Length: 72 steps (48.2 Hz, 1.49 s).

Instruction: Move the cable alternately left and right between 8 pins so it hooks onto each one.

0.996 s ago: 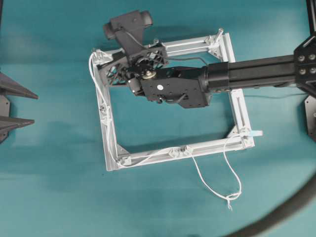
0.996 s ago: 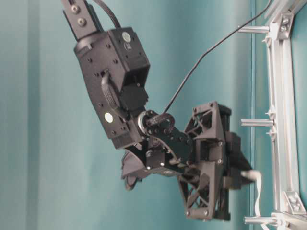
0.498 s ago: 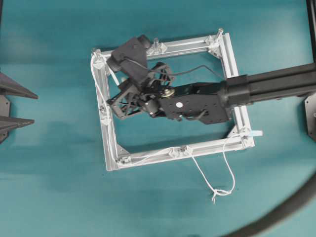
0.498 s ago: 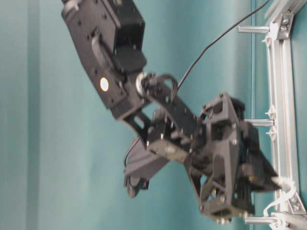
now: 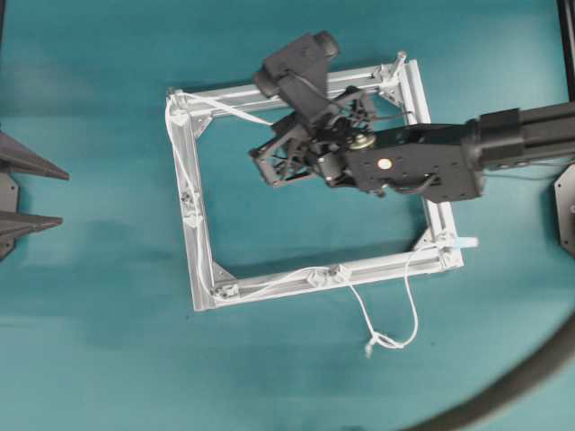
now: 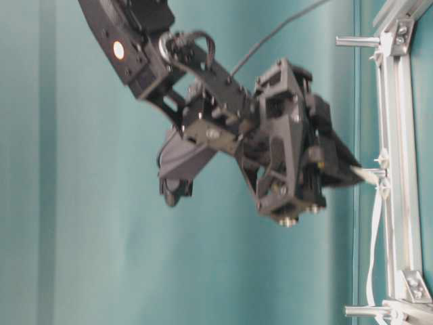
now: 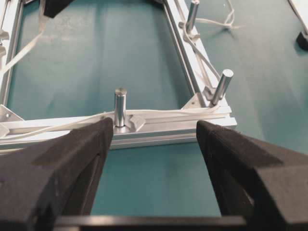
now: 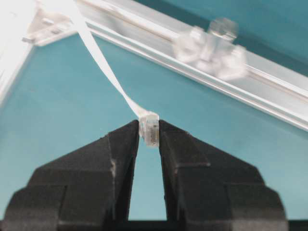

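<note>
Inside the square silver aluminium frame (image 5: 419,108), the right gripper (image 8: 148,139) pinches the pale plug end of the thin white cable (image 5: 190,166). Cable runs along the bottom and left bars, round the top-left corner, then slants to the gripper. Top and right bars look unthreaded, so roughly halfway. Upright silvery pins (image 7: 120,107): about seven visible overhead; one cable. Left gripper (image 7: 153,139) spread wide, empty.
</note>
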Each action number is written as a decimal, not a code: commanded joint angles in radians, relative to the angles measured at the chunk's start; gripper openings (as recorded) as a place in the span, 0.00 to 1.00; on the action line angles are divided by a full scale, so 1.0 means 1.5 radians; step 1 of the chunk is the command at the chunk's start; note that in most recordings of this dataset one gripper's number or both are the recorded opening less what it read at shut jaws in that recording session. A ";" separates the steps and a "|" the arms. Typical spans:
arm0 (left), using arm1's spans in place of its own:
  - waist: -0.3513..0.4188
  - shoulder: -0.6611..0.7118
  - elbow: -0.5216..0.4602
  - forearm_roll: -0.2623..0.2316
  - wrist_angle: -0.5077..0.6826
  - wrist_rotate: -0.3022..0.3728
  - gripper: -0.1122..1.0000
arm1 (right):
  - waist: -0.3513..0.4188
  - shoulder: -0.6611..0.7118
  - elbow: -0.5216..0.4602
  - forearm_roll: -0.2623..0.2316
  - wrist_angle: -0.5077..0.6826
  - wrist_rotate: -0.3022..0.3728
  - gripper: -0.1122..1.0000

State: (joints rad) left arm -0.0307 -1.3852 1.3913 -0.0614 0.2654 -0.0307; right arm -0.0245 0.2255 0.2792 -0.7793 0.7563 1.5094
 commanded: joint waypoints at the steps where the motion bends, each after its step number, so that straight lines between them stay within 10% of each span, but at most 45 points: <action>1: 0.002 0.007 -0.018 0.002 -0.006 0.001 0.76 | -0.003 -0.046 0.018 0.000 0.016 0.002 0.25; 37: 0.001 0.007 -0.018 0.002 -0.006 0.001 0.76 | -0.073 -0.146 0.162 -0.005 0.060 0.008 0.25; 72: 0.001 0.007 -0.018 0.002 -0.006 0.001 0.76 | -0.078 -0.184 0.204 -0.236 0.194 0.014 0.25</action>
State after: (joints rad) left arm -0.0322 -1.3852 1.3913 -0.0614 0.2654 -0.0307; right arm -0.1350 -0.0215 0.5798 -1.1091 1.0308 1.5278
